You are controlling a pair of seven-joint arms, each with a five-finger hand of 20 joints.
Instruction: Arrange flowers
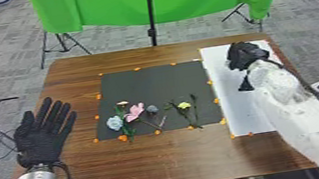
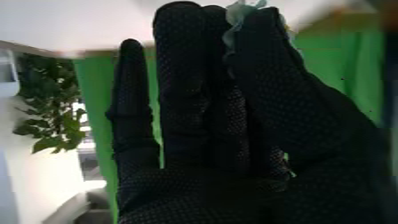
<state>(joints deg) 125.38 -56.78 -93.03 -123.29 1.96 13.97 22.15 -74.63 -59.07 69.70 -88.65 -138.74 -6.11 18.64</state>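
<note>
Here, frilly thing (image 2: pixel 238 14) pinched in textured right hand (image 1: pixel 245 55).

We can read no texts, labels, brands, numbers or signs here.

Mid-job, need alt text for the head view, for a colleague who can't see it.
The right hand is over a white sheet on the right of a brown table. Pink, pale blue and yellow flowers lie on a dark mat; the left hand is open at the left.
</note>
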